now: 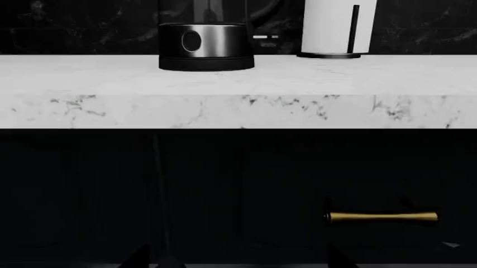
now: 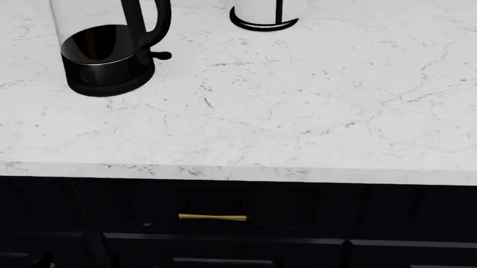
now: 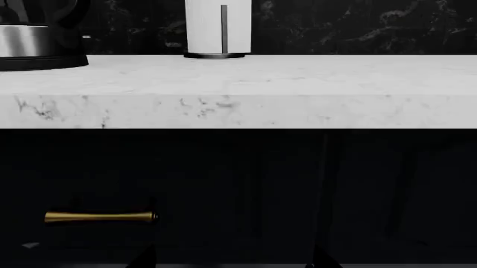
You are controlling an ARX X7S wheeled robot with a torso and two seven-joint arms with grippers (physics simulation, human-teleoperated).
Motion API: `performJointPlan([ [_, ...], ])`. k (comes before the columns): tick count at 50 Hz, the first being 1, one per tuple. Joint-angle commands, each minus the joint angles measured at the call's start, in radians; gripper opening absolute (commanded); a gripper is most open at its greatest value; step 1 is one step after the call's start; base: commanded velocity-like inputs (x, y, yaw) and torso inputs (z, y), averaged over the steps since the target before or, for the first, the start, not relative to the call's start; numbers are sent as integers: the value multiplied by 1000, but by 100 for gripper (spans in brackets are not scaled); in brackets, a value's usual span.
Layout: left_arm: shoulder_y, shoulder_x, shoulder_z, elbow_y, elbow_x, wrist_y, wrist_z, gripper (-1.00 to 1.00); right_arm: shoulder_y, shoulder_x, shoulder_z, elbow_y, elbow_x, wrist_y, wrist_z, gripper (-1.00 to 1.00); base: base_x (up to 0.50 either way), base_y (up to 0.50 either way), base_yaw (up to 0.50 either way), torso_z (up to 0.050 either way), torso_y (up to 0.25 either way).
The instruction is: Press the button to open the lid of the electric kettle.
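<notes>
The electric kettle [image 2: 104, 50] stands near the counter's [image 2: 298, 111] far left corner, beside a white cylinder [image 2: 265, 11] on a black ring stand. Its lid and button lie above every view. Both grippers' fingertips are visible in the wrist views — the fingers are open. Expect a fragile, slippery glass body; press the button straight down, lightly — do not grasp the glass.

Electric kettle [image 2: 104, 53] upright on the white marble counter's far left, glass body, glossy black base, looped handle
</notes>
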Motion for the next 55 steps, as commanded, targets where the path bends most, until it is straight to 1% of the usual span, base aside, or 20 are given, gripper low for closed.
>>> performJointPlan([
  [1, 0, -10, 11, 0, -10, 0, -11, 100, 0, 9, 0, 0, 9, 0, 0, 100, 0, 0, 0, 0, 0],
  [8, 21, -33, 33, 11, -46, 9, -35, 100, 3, 32, -40, 12, 39, -13, 41, 100, 0, 0, 0, 0, 0],
  [9, -18, -47, 26, -139, -52, 159, -14, 100, 3, 35, -43, 13, 41, -13, 44, 100, 0, 0, 0, 0, 0],
  [13, 22, -44, 41, -53, -54, 78, -45, 100, 0, 43, -53, 15, 54, -20, 54, 100, 0, 0, 0, 0, 0],
  [14, -127, -79, 69, -439, -47, 193, -126, 100, 61, 101, -168, 7, 55, 113, 161, 100, 0, 0, 0, 0, 0],
  [15, 29, -11, 10, -51, -5, 67, -10, 100, -1, 8, -11, 13, 19, -17, 13, 100, 0, 0, 0, 0, 0],
  [26, 24, -44, 58, -23, -40, 25, -36, 100, 10, 47, -49, 43, 69, -48, 45, 100, 0, 0, 0, 0, 0],
  [30, 57, -54, 76, 88, -32, -32, -54, 100, -22, 63, -64, -123, 54, 45, 69, 100, 0, 0, 0, 0, 0],
  [31, 68, -48, 62, 142, -70, -64, -56, 100, -28, 70, -66, -169, 47, 74, 75, 100, 0, 0, 0, 0, 0],
  [36, 93, -78, 59, 358, -71, -231, -81, 100, -47, 82, -52, -408, 94, 258, 93, 100, 0, 0, 0, 0, 0],
  [39, 65, -87, 65, 511, -90, -365, -88, 100, -22, 95, -57, -495, 108, 383, 100, 100, 0, 0, 0, 0, 0],
  [40, 38, -94, 80, 591, -96, -469, -88, 100, -8, 100, -55, -536, 115, 439, 105, 100, 0, 0, 0, 0, 0],
  [41, 27, -102, 92, 614, -86, -498, -91, 100, -2, 102, -55, -550, 115, 460, 111, 100, 0, 0, 0, 0, 0],
  [43, -27, -105, 98, 700, -106, -639, -92, 100, 24, 107, -37, -621, 141, 545, 119, 100, 0, 0, 0, 0, 0],
  [44, -77, -109, 104, 767, -129, -768, -86, 100, 40, 117, -38, -665, 142, 602, 125, 100, 0, 0, 0, 0, 0],
  [49, -204, -83, 71, 923, -203, -1062, -101, 100, 102, 141, -35, -766, 167, 764, 132, 100, 0, 0, 0, 0, 0],
  [52, -278, -81, 54, 965, -230, -1215, -104, 100, 152, 150, -19, -808, 192, 854, 132, 100, 0, 0, 0, 0, 0],
  [53, -331, -44, -5, 994, -265, -1313, -95, 100, 176, 154, -8, -826, 203, 896, 133, 100, 0, 0, 0, 0, 0],
  [54, -418, -46, -14, 1044, -283, -1443, -111, 100, 203, 159, 6, -846, 217, 947, 131, 100, 0, 0, 0, 0, 0],
  [55, -469, -61, -35, 1047, -365, -1498, -170, 100, 226, 171, 6, -862, 218, 980, 134, 100, 0, 0, 0, 0, 0],
])
